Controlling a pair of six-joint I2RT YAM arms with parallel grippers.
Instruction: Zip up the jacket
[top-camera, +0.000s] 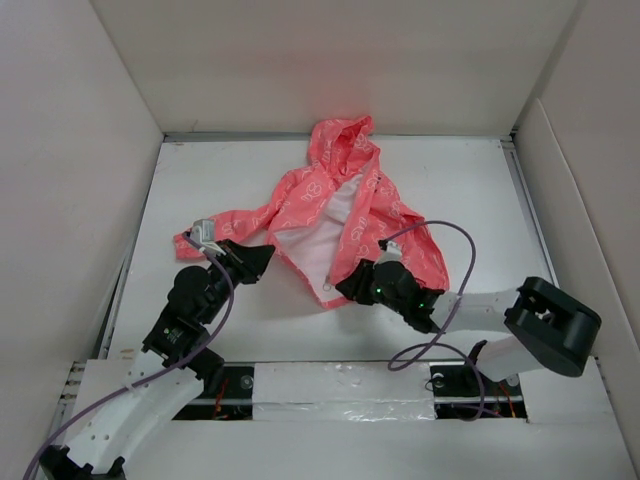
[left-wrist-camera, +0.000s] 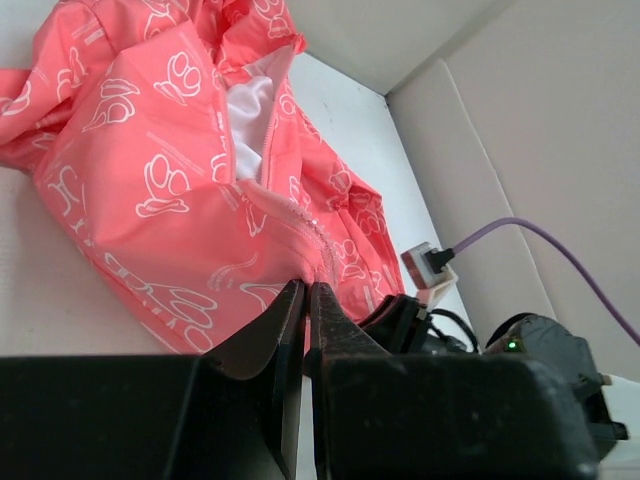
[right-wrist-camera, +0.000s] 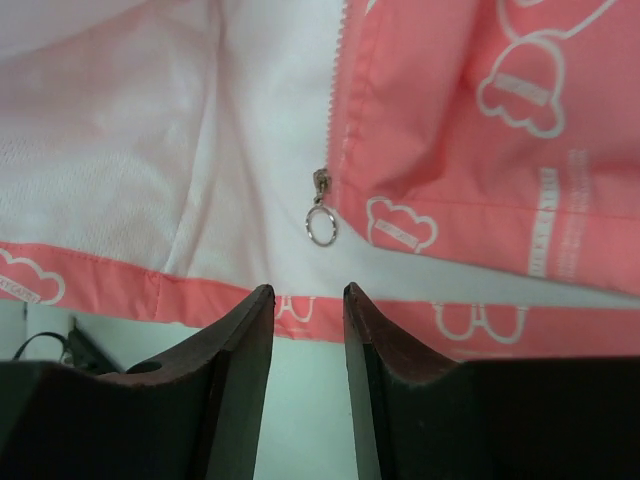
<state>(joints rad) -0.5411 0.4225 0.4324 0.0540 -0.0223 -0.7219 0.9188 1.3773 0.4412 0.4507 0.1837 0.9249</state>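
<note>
The coral-pink jacket (top-camera: 300, 205) lies on its back on the white table (top-camera: 200, 170), hood at the far side. Its front is open and shows the white lining (top-camera: 312, 240). My left gripper (top-camera: 262, 262) is shut on the bottom edge of the jacket's left front panel; in the left wrist view the jaws (left-wrist-camera: 307, 287) pinch the pink fabric (left-wrist-camera: 150, 180). My right gripper (right-wrist-camera: 306, 292) stands open just short of the pink hem (right-wrist-camera: 200, 300), with nothing between its fingers. The zipper slider with its ring pull (right-wrist-camera: 321, 215) sits a little beyond the tips, at the foot of the zipper teeth.
White walls enclose the table on three sides. A purple cable (top-camera: 455, 250) loops over the jacket's right sleeve to the right wrist. The right arm's dark elbow (top-camera: 550, 325) stands at the near right. The right wrist camera (left-wrist-camera: 430, 268) shows beside the left fingers.
</note>
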